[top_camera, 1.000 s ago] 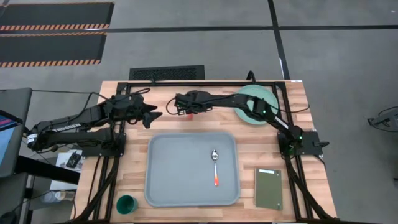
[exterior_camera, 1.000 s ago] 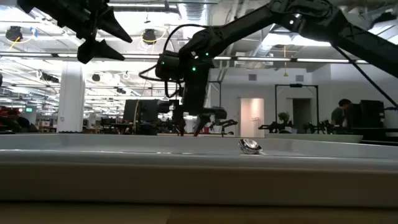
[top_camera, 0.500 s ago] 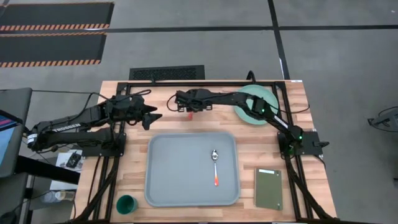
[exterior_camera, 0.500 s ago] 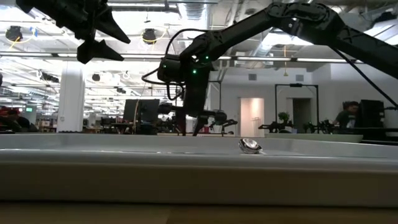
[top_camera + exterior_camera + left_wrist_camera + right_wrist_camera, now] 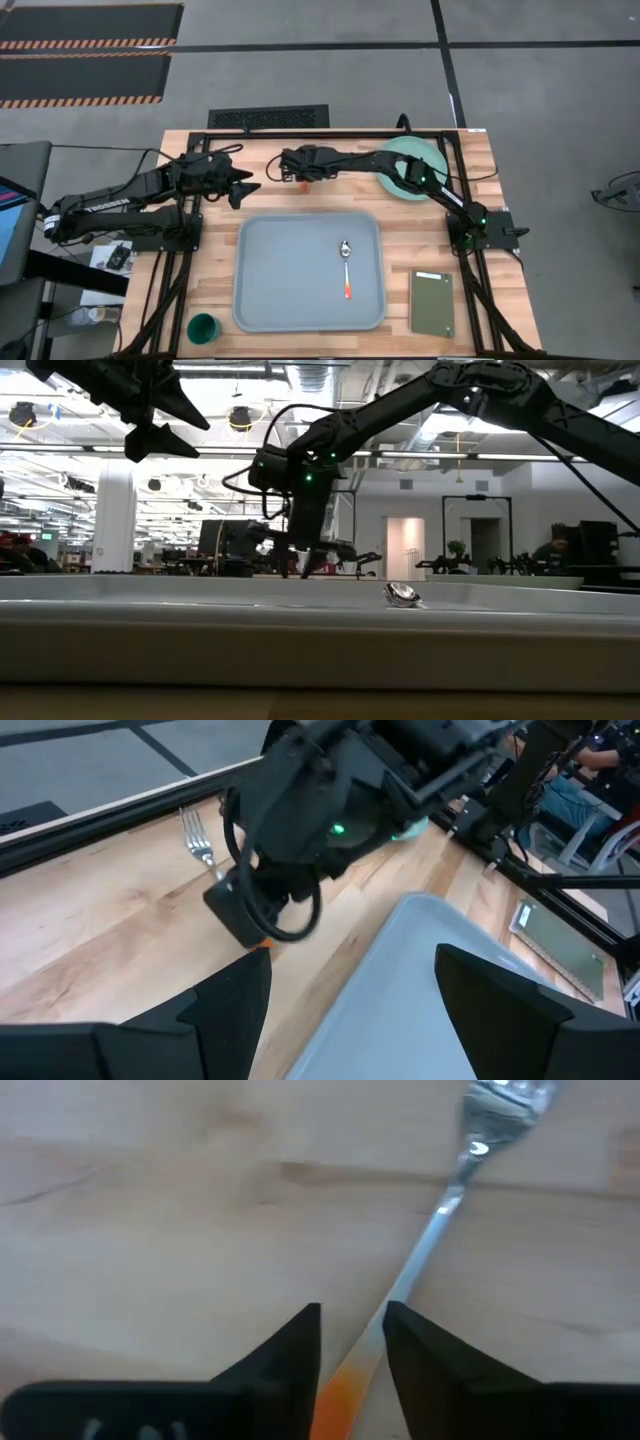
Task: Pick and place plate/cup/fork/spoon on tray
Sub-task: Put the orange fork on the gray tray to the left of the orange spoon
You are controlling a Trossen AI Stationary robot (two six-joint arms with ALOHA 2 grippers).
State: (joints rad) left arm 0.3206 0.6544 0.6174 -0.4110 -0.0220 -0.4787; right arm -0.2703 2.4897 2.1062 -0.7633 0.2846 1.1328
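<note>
1. The right gripper [image 5: 292,179] reaches low over the bare wooden table [image 5: 300,200] beyond the tray's far edge. Its two dark, flat fingers [image 5: 290,1355] stand narrowly apart either side of the fork [image 5: 440,1210], whose orange handle lies between them. Whether the pads press the handle, I cannot tell.
2. The fork's silver tined head and slim metal neck lie flat on the pale, grained wood, pointing away from the gripper.
3. The left gripper [image 5: 250,187] hovers above the table near the tray's far left corner, its pointed dark fingers [image 5: 230,1005] spread wide and empty.
4. The tray [image 5: 270,290], a smooth grey-blue rectangle with rounded corners and a raised rim, sits mid-table. The spoon [image 5: 345,268] lies inside its right half, shiny oval bowl away from the near edge.
5. The round mint-green plate [image 5: 425,160] sits at the far right corner, partly under the right arm.
6. The small dark green cup [image 5: 203,328] stands off the tray, by its near left corner.
7. A flat olive-green slab [image 5: 431,303] lies right of the tray.
</note>
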